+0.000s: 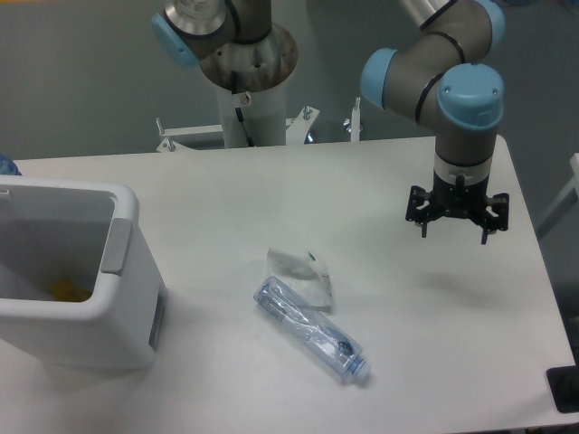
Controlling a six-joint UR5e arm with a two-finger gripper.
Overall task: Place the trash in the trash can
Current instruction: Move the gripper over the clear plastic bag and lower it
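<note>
The arm reaches in from the back of the table (380, 181) and its gripper (457, 231) hangs above the right side, fingers pointing straight down and spread wide, with nothing between them. It casts a soft shadow on the bare tabletop below, so it looks to be held up in the air, not touching anything.

The 2 pieces of trash lie near the middle of the table, well apart from the gripper and to its left. The wrapper (301, 271) is a small crumpled, whitish thing with a green mark on it. The bottle (310, 329) lies on its side just in front of it, crushed, its neck pointing toward the front right. The 2 seem to be touching, or very nearly, where the wrapper's edge meets the bottle.

The trash can (122, 237) stands at the left edge, open at the top, with something yellow in the bottom. Neither piece is in it yet.

I'd judge the wide-open, downward-pointing fingers are set up for a grab from above, and the wrapper is the nearer target.
</note>
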